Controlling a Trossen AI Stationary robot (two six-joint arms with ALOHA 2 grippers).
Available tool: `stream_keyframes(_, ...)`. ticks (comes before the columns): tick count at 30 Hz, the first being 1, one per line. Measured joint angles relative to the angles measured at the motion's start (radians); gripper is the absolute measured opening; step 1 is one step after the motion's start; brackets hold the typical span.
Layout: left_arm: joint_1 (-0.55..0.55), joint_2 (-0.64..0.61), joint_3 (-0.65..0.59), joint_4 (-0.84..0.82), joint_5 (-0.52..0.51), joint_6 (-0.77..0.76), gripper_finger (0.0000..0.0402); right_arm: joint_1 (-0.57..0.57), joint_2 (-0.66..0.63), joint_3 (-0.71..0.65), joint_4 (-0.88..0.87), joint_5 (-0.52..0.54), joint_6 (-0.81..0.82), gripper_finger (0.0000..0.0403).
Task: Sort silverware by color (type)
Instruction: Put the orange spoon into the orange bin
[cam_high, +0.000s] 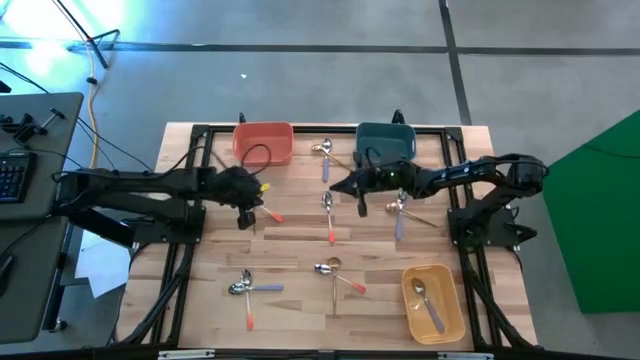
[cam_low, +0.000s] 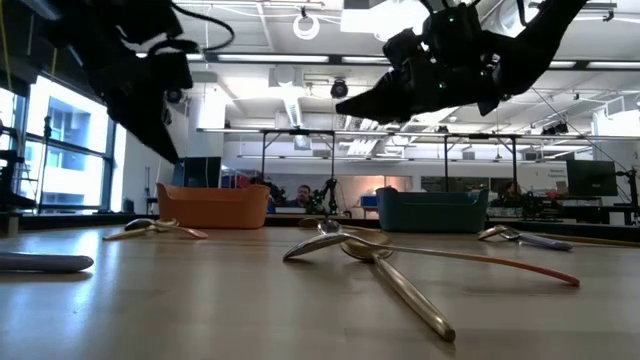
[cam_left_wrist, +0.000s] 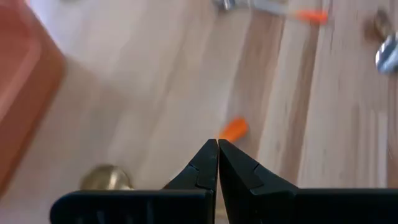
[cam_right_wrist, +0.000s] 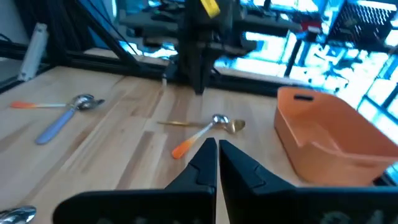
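Note:
Small spoons with orange, purple or gold handles lie scattered on the wooden table (cam_high: 300, 240). My left gripper (cam_high: 244, 215) (cam_left_wrist: 217, 144) is shut and hangs above an orange-handled spoon (cam_right_wrist: 193, 138) crossed with a gold spoon (cam_right_wrist: 202, 124), in front of the coral bowl (cam_high: 263, 141). The orange handle's end (cam_left_wrist: 233, 129) shows just past its fingertips. My right gripper (cam_high: 340, 186) (cam_right_wrist: 217, 144) is shut and raised over the table's middle, in front of the teal bowl (cam_high: 385, 141). A purple-handled spoon (cam_high: 428, 303) lies in the yellow bowl (cam_high: 450, 318).
Other spoons lie between the two far bowls (cam_high: 323, 152), at the table's centre (cam_high: 329, 215), right of centre (cam_high: 400, 210), near left (cam_high: 247, 291) and near centre (cam_high: 336, 274). A black frame (cam_high: 190, 250) borders the table. Desks and people show in the room beyond.

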Motion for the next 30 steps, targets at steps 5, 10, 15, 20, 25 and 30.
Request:
stream_keyframes(5,0.007,0.131,0.056,-0.063,0.002,0.093,0.0021,-0.034,-0.027,0.000,0.001,-0.040,-0.077,0.0000)
stream_keyframes(10,0.007,0.266,0.089,-0.060,-0.005,0.190,0.0066,-0.061,-0.037,0.000,0.003,-0.069,-0.076,0.0000)
stream_keyframes(15,0.007,0.384,0.119,-0.058,-0.037,0.268,0.0119,-0.072,-0.038,0.001,-0.011,-0.070,-0.093,0.0000)
stream_keyframes(20,0.007,0.458,0.146,-0.104,-0.113,0.355,0.0153,-0.089,-0.038,0.001,-0.049,-0.077,-0.158,0.0000)
stream_keyframes(25,0.009,0.530,0.146,-0.155,-0.131,0.384,0.0156,-0.108,-0.038,0.001,-0.054,-0.076,-0.157,0.0000)
stream_keyframes(30,0.008,0.569,0.152,-0.162,-0.137,0.399,0.0126,-0.127,-0.038,0.001,-0.055,-0.077,-0.157,0.0000)
